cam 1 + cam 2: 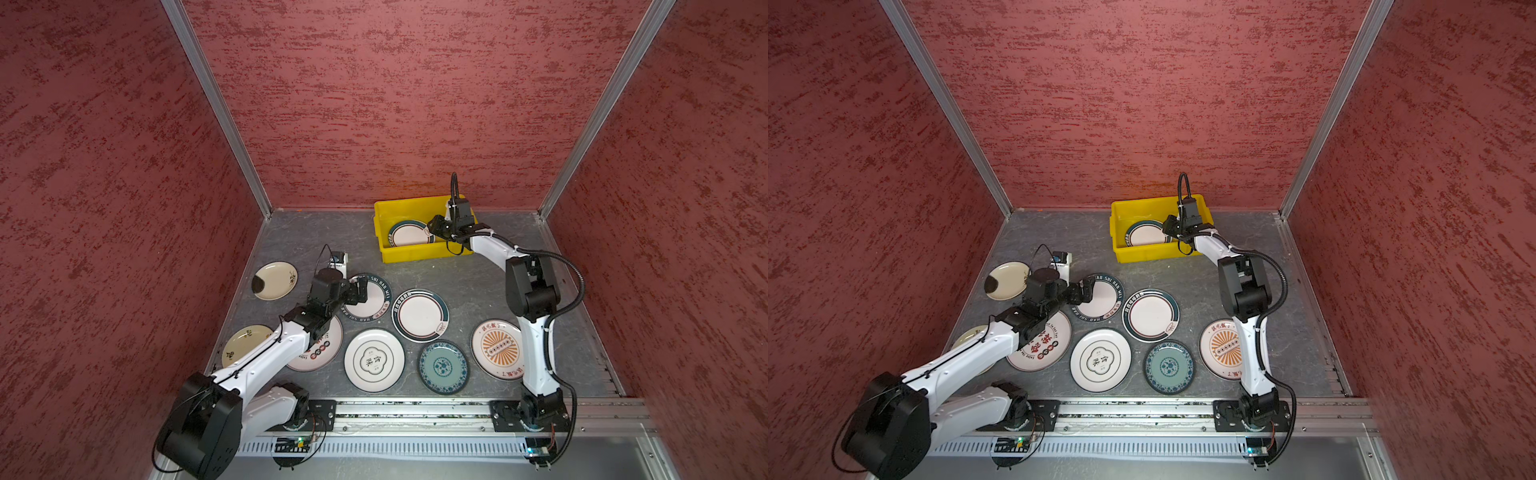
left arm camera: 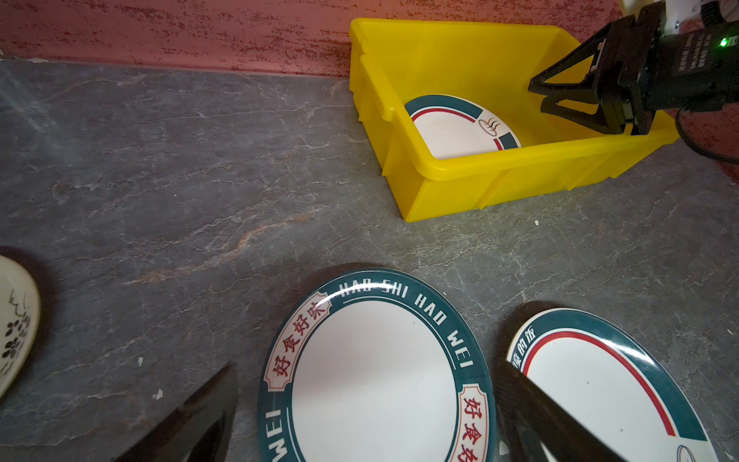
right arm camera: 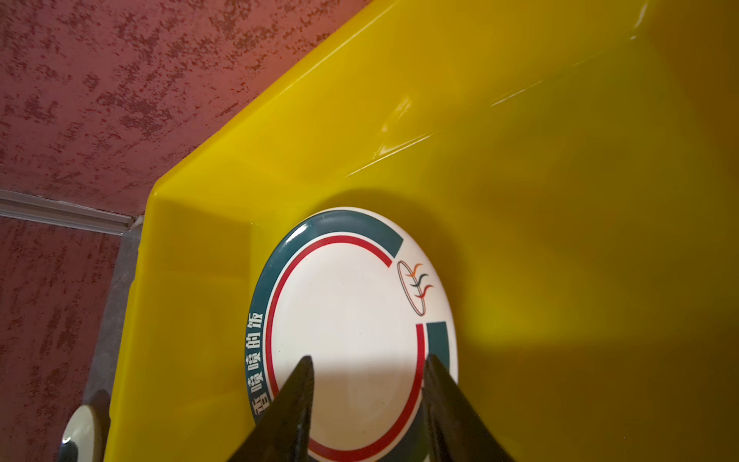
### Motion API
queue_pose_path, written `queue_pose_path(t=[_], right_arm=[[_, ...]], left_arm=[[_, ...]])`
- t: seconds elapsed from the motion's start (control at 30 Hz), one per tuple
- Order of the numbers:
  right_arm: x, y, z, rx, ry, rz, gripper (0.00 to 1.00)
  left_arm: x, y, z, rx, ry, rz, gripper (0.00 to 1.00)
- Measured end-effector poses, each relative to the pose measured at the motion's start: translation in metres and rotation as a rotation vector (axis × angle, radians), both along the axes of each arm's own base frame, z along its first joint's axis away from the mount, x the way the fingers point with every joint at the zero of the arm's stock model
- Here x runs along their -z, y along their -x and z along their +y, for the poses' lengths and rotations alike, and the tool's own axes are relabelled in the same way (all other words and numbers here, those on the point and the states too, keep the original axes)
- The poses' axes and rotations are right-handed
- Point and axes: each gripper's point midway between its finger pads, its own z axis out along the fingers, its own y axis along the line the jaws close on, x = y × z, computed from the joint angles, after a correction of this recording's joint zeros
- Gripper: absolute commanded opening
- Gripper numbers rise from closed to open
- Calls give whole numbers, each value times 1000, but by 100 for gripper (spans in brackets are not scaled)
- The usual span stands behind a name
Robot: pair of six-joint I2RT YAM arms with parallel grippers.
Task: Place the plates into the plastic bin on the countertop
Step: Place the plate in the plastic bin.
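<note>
left tool [image 1: 361, 291], jaws wide, hovers over the hao shi hao wei plate [image 2: 372, 380] on the table [image 2: 160, 180]: straddle its near rim. right tool [image 3: 368, 360], jaws parted, over the teal-rimmed plate [image 3: 344, 304] lying in the yellow bin [image 2: 460, 188]: lift straight out.
</note>
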Motion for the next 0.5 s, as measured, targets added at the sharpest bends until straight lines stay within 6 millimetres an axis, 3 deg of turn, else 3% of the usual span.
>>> queue_pose_path(t=[0.17, 0.43, 0.5], right_arm=[[-26, 11, -7, 4, 18, -35, 70], [-120, 49, -25, 17, 34, -199, 76], [-136, 63, -30, 18, 34, -229, 77]], left_arm=[[-4, 2, 4, -26, 17, -1, 99], [0, 3, 13, -92, 38, 25, 99], [1, 3, 16, -109, 52, 36, 99]])
